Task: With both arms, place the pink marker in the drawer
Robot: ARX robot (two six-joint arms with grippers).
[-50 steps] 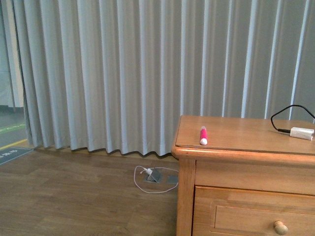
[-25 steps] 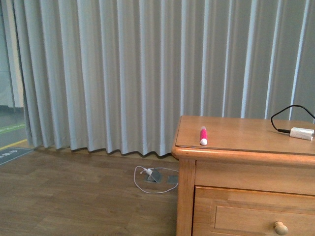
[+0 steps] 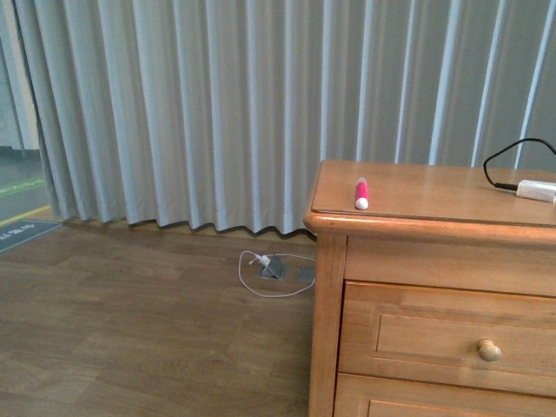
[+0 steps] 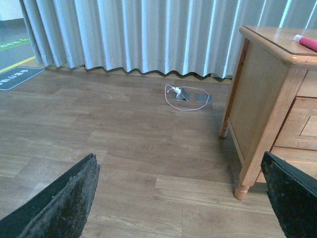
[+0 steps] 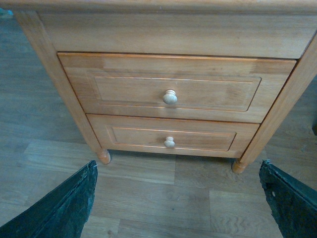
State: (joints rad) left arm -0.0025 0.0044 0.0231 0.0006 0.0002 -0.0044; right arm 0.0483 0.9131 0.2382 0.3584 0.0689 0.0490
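One pink marker (image 3: 361, 193) lies on the cabinet (image 3: 434, 204) top near its left front corner. The left wrist view cuts the marker off at the frame edge. The drawer (image 5: 129, 89) is shut. The front view crops it; the right wrist view shows it whole, plus a lower drawer (image 5: 143, 138). My left gripper (image 4: 178, 163) and right gripper (image 5: 177, 168) are spread wide, with nothing between the fingers.

pink marker (image 3: 361, 193): bright pink, white cap | drawer (image 5: 129, 91): honey-brown | curtain (image 3: 217, 113): grey, pleated

Whole scene shifted up in front view; more drawer (image 3: 439, 334) showing.
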